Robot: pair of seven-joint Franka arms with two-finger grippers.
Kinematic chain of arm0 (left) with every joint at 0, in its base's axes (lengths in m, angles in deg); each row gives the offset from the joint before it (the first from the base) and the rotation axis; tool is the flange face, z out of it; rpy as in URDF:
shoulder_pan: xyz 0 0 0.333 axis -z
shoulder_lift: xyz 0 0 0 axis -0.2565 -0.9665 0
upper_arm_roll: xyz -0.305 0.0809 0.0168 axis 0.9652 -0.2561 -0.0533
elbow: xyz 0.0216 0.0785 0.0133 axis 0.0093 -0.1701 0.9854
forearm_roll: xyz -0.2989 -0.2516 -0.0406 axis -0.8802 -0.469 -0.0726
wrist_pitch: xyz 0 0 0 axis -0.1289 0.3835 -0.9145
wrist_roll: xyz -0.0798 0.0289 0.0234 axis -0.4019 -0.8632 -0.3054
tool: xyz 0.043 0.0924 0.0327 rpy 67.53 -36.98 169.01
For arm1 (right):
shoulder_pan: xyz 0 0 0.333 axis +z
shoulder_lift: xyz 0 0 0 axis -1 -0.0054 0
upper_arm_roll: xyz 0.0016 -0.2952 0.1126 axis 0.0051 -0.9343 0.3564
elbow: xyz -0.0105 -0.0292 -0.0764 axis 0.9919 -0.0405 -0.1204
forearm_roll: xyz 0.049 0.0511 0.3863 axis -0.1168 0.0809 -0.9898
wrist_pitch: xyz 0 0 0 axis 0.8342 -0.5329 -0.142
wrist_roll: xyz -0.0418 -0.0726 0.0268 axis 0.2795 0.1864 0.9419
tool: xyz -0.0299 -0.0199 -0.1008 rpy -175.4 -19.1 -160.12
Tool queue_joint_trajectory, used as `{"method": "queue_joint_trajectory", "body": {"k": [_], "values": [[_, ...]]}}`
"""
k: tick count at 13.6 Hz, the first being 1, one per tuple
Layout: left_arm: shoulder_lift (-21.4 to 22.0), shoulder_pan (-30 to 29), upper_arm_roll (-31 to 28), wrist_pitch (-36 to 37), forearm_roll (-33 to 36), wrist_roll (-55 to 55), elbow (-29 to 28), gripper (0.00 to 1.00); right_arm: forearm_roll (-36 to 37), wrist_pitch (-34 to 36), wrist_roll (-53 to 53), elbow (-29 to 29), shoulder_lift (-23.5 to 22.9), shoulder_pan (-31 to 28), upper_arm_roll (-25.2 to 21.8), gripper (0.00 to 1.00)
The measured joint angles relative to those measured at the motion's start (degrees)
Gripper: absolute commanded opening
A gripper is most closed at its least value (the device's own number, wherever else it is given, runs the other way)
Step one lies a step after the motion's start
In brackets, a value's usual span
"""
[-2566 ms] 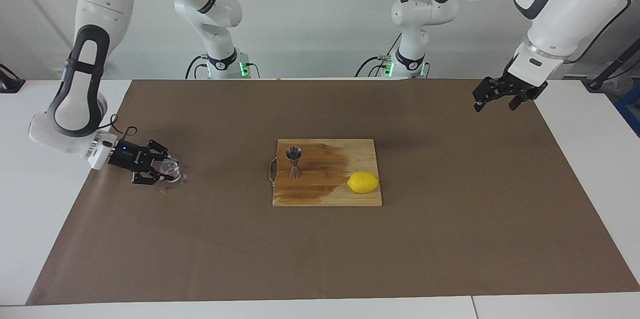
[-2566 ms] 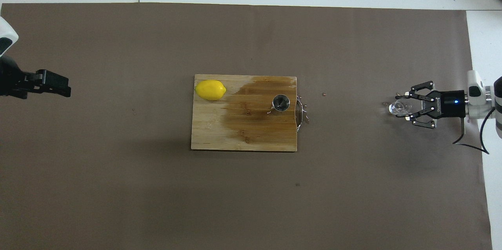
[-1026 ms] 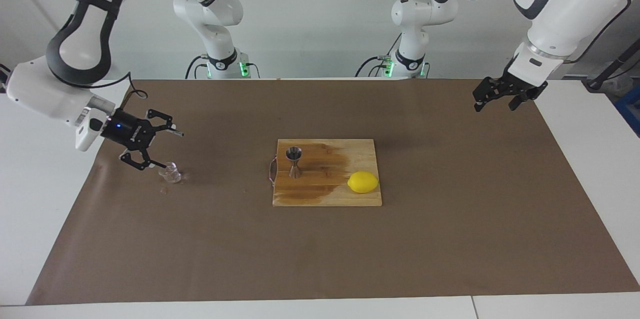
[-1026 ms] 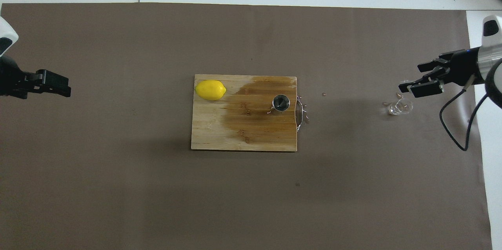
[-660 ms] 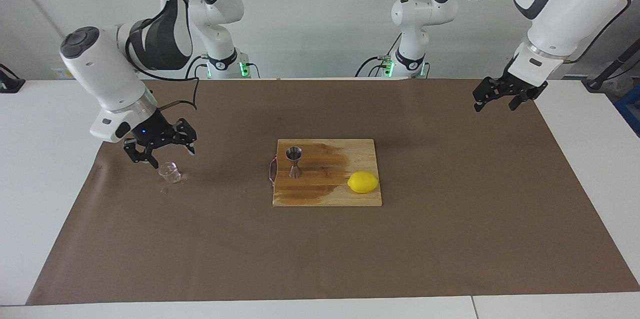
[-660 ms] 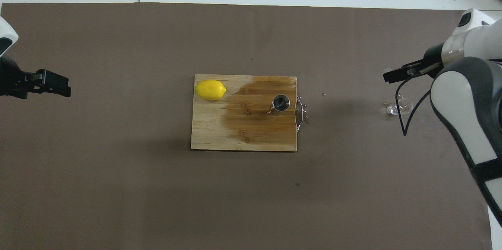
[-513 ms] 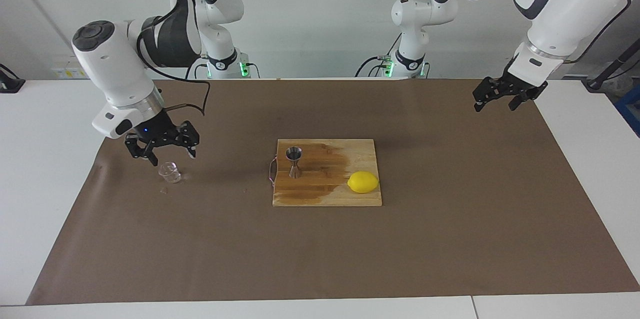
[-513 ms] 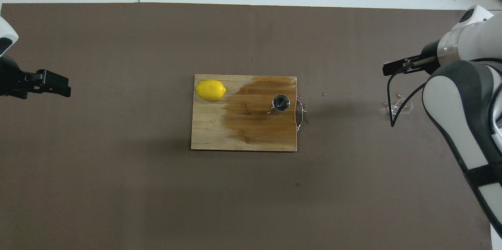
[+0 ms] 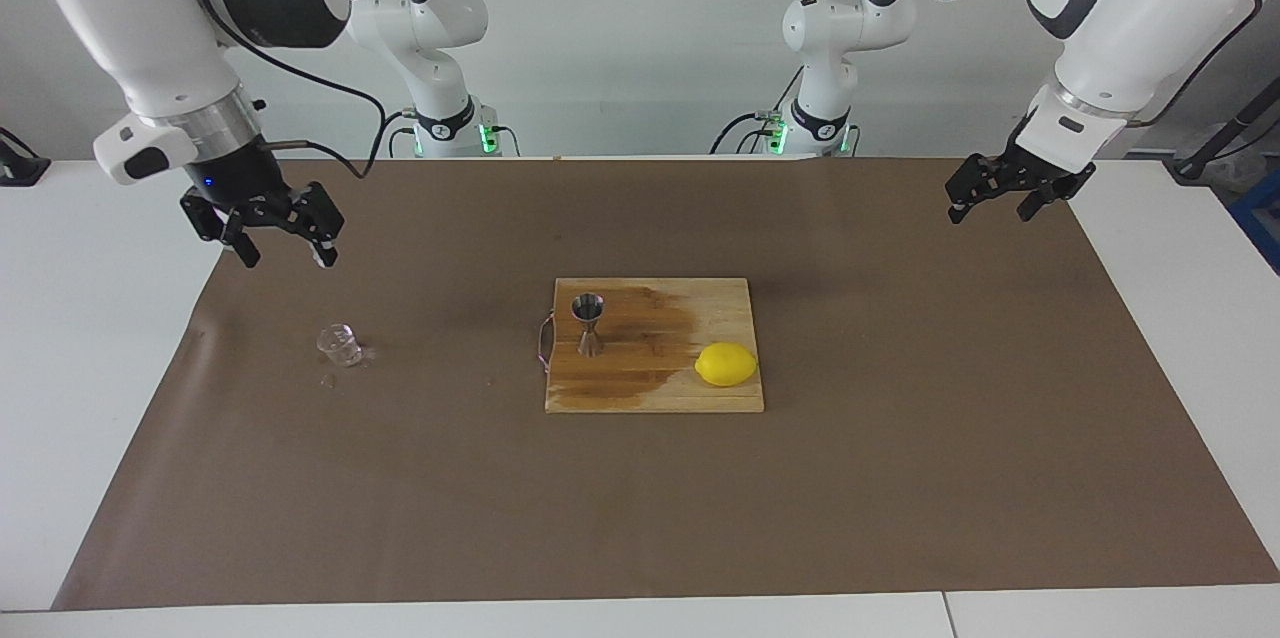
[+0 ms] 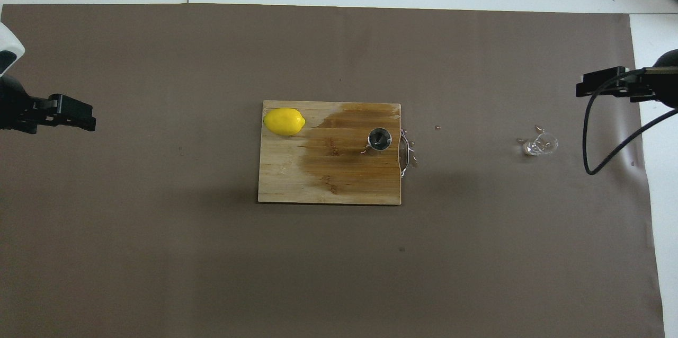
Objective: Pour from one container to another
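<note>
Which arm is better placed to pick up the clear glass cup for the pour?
Right. The right gripper hangs open over the mat's right-arm end, where the glass cup stands. The left gripper waits open over the other end.

A high camera across the bench [image 9: 120, 338] faces both robot bases at the top of its view, taking in the whole brown mat [image 9: 900, 478] from a distance. A second camera high above the robots' own end looks forward and steeply down, its frame filled by that mat [image 10: 159, 253], the arms cut off at its side edges. Both share the cutting board [image 9: 655, 393] [image 10: 286, 179] at the mat's centre, seen half a turn apart.
</note>
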Motion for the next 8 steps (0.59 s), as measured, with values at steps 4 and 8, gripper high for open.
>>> {"method": "queue_joint_trajectory", "body": {"k": [4, 8], "values": [[0.00, 0.00, 0.00, 0.00, 0.00, 0.00, 0.00, 1.00, 2.24, 9.41, -0.17, -5.07, 1.01, -1.36, -0.02, 1.00], [0.00, 0.00, 0.00, 0.00, 0.00, 0.00, 0.00, 1.00, 3.80, 8.32, -0.18, -2.92, 1.59, -0.37, 1.25, 1.00]]}}
